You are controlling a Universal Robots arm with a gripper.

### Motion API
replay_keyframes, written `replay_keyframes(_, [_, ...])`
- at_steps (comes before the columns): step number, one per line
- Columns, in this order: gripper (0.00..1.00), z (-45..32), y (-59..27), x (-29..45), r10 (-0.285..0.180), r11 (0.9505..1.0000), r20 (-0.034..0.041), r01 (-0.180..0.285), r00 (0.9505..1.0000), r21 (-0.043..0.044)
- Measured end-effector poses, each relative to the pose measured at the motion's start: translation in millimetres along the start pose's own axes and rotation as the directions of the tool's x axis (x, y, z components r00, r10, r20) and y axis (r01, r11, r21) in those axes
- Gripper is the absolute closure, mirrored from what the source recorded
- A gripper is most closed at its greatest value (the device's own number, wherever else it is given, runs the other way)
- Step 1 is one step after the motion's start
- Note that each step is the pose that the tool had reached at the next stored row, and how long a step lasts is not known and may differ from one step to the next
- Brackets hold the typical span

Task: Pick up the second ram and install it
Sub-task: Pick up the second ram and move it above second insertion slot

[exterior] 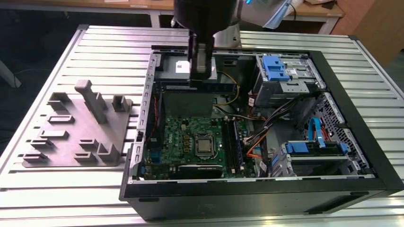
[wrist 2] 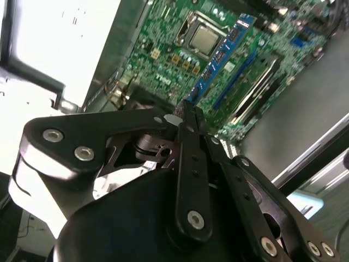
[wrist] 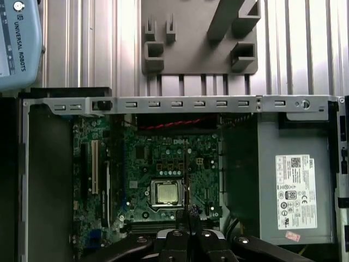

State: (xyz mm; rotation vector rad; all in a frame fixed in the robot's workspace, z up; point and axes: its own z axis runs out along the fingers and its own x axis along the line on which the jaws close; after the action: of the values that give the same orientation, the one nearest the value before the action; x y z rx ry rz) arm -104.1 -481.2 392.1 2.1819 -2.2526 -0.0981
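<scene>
One ram stick hangs in the air, pinched by the gripper above the open computer case; in the second wrist view the fingers are pressed together on the stick's flat faces, and the long strip runs out sideways from their tips; that grip holds the stick on edge, which I judge is how it has to meet a slot. In the exterior view it is near the case's far wall, touching nothing and not seated; the first wrist view looks down past it onto the motherboard. The black slots lie just beside the processor, toward the exterior view's right.

The case lies on its side on the bench, so the board faces up and is open from above. Room at the slots looks tight; loose cables crowd them on the exterior view's right; the drive cage and the case walls close in the sides. A grey fixture sits outside the case, toward the bench's edge at the exterior view's left, well apart from the gripper.
</scene>
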Motion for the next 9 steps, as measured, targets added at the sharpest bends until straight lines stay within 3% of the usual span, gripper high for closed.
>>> replay_keyframes(9, [0.92,-1.0,-25.8,-0.8,0.0,1.0,0.0,0.0,1.0,-0.0002])
